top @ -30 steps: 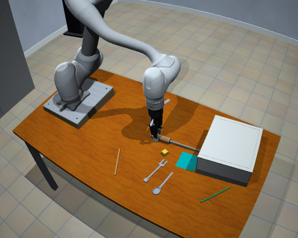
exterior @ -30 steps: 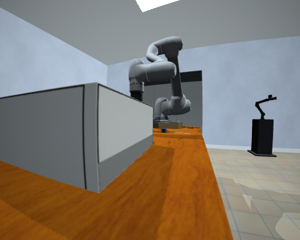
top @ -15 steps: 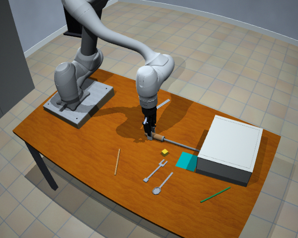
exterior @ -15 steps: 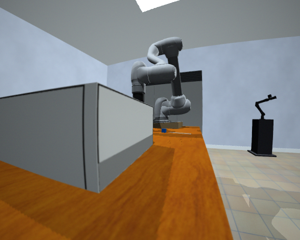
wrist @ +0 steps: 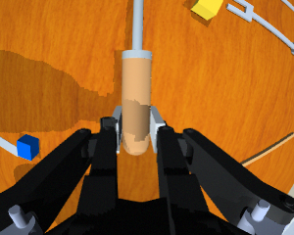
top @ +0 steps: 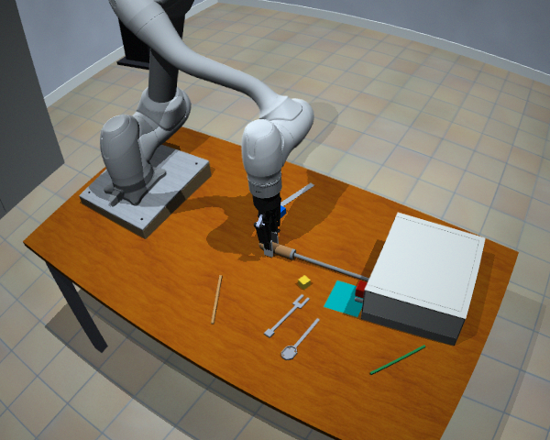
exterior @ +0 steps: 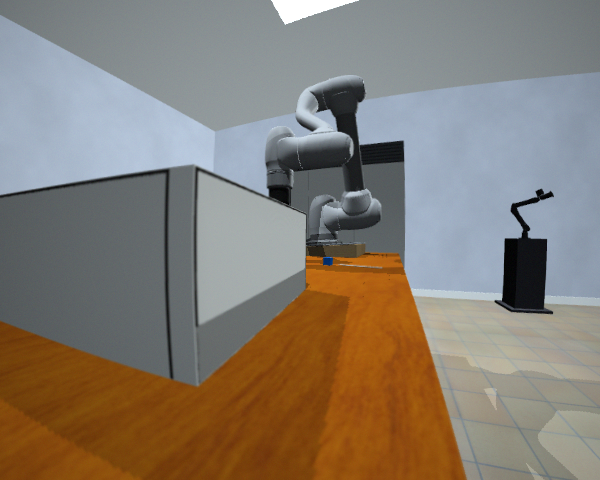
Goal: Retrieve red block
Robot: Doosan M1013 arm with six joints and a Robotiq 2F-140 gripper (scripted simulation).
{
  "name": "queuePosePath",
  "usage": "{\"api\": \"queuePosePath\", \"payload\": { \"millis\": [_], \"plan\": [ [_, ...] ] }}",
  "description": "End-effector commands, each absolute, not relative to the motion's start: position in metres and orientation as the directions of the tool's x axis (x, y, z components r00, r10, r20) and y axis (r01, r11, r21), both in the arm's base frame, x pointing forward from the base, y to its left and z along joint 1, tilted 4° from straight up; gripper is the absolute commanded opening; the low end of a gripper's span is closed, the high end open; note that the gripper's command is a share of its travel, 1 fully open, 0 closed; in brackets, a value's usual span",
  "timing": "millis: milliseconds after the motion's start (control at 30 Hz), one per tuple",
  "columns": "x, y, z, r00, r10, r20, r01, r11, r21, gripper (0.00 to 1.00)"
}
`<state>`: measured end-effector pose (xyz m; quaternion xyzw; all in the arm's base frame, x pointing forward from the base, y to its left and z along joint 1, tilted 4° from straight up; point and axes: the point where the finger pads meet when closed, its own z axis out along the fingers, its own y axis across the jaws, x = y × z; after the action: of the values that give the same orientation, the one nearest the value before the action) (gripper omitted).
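The wooden bench (top: 137, 284) carries everything, with the arm's grey base plate (top: 170, 184) bolted near its far left end. The arm (top: 266, 147) bends out over the middle of the bench and points straight down. At the right end sits the white-topped cabinet (top: 426, 265), its grey front wall facing the teal square (top: 341, 295), which lies flat on the bench and touches the cabinet's foot.

The hand (top: 269, 249) is low at the bench surface and closed on the tan wooden grip of a long rake-like tool (top: 284, 251); in the wrist view the grip sits between the two fingertips. The tool's thin grey shaft (top: 332, 268) runs from the grip across the bench to the cabinet's near corner, where its end goes out of sight.

The red block (top: 361, 288) shows at the cabinet's lower edge, right at the far side of the teal square; it is partly out from under the cabinet, and how much of it overlaps the square cannot be told.

Spread across the near half of the bench are a green rod (top: 397, 359), a thin wooden stick (top: 216, 299), a grey fork (top: 287, 315) and a grey spoon (top: 300, 339). A flat grey strip (top: 298, 193) lies behind the arm's wrist, with a small blue cube (top: 281, 210) at its end. A small yellow cube (top: 304, 281) rests between the tool's shaft and the fork.
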<state>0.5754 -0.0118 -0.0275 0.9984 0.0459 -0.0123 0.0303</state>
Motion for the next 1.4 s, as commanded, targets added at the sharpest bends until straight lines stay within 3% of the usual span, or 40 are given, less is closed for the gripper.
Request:
{"api": "queuePosePath", "payload": {
  "millis": [0,1367],
  "plan": [
    [0.572,-0.012,-0.027,0.995,0.091,-0.027,0.092,-0.994,0.059,0.00],
    [0.559,-0.013,-0.027,0.995,0.091,-0.027,0.092,-0.994,0.059,0.00]
  ]
}}
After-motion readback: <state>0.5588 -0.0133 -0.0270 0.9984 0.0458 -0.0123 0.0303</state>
